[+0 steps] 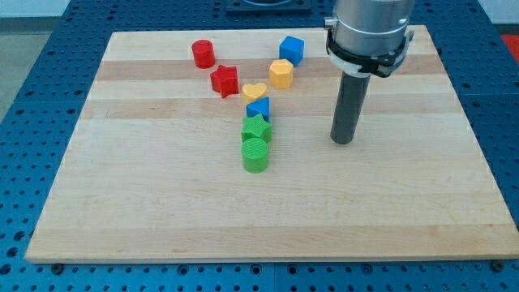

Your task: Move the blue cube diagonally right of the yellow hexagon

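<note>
At the view's left of the group, near the top of the wooden tabletop, a red cylinder is seen, with a red star just below and to its right. Next comes a column near the middle: a yellow heart at its head, a small blue block touching it from below, whose shape cannot be made out with certainty, then a green star and a green cylinder, each against the one above.

Further right the yellow hexagon is found, and the blue cube lies just beside it, up and to the view's right, apparently touching or nearly so. The cube is thus judged to sit already on a diagonal to the right of the hexagon, so little or no pushing may remain.

Furthest right, my tip is set on the tabletop, well apart from every block. No gripper is carried: the arm ends in a plain rod, so nothing is held and nothing can be opened or closed. From my tip the blue cube lies up and to the view's left, with the hexagon a little lower on the same side. Any correcting push would have to be started from the cube's upper or left side, and contact with the hexagon would need to be avoided.
</note>
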